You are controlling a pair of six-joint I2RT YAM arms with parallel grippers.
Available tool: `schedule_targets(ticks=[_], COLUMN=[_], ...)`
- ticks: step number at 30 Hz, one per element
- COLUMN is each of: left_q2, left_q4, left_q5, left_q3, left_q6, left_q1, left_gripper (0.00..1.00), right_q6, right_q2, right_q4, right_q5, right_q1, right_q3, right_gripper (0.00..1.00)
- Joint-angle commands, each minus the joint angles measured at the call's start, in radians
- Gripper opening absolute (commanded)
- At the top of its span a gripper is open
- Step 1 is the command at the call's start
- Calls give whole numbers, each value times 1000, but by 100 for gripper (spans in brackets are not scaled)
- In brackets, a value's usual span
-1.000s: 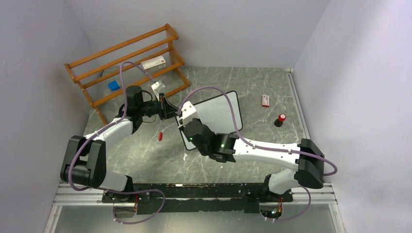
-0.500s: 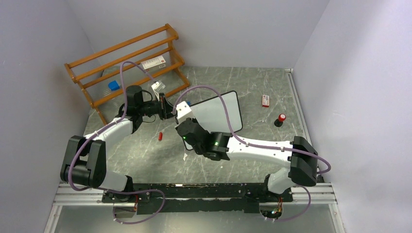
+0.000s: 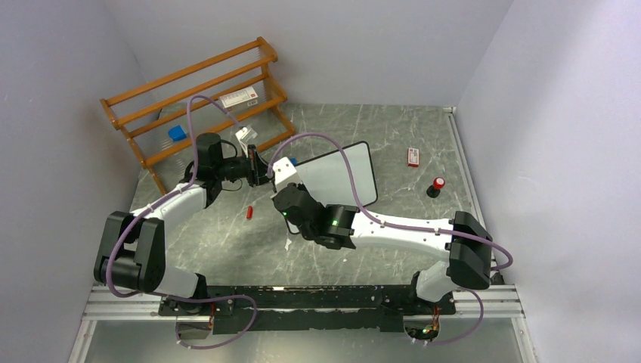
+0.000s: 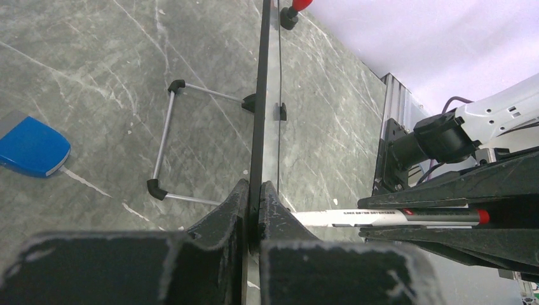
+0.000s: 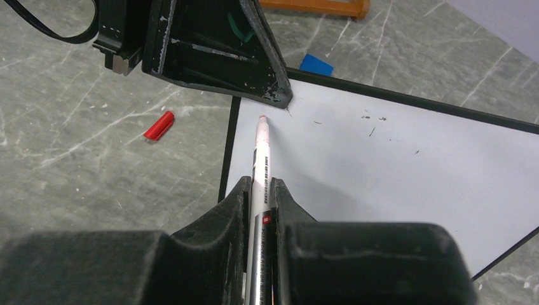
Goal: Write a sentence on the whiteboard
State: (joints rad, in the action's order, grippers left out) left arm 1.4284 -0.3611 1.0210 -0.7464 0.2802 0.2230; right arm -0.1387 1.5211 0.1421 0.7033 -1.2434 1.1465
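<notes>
Right wrist view puts the whiteboard (image 5: 394,165) straight ahead, its white face bare but for a few dark specks, so by my judgement the writing has not begun. The board sits toward the back middle of the tabletop (image 5: 95,178), propped up on a wire stand (image 4: 166,140) behind it rather than lying flat.

The left hand (image 4: 254,190) is clenched on the board's thin black frame at its upper left corner. That is probably there to brace the board, which would otherwise slide or tip under a pressing tip.

The right hand (image 5: 259,187) is clamped tight around a marker (image 5: 260,165), barrel running out between the fingers. The tip is at the board's top left corner, just below the left hand, a sensible place to start a first line. Whether the tip touches the surface I cannot tell.

A red cap (image 5: 159,125) lies on the tabletop to the left of the board, out of the way.

From above, the left arm reaches forward with its wrist turned toward the board, while the right arm stretches low across the tabletop from the right.
</notes>
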Motion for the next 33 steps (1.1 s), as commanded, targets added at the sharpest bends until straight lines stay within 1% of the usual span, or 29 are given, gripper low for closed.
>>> schedule_targets(ticks=[1,21,33], left_q2=[17,18,20], left_q4=[51,55,59], left_q5=[-18,-13,-15], left_q3=[0,-4,-5], left_q6=[-42,-46,-48], left_q1=[-1,4,4], left_gripper=[5,5,5], right_q6=[-16,-48,-74], right_q2=[15,57,33], right_q4=[-14,69,109], right_q5=[17,28,41], right_q1=[5,15,15], right_q3=[33,62,46], right_gripper=[0,0,0])
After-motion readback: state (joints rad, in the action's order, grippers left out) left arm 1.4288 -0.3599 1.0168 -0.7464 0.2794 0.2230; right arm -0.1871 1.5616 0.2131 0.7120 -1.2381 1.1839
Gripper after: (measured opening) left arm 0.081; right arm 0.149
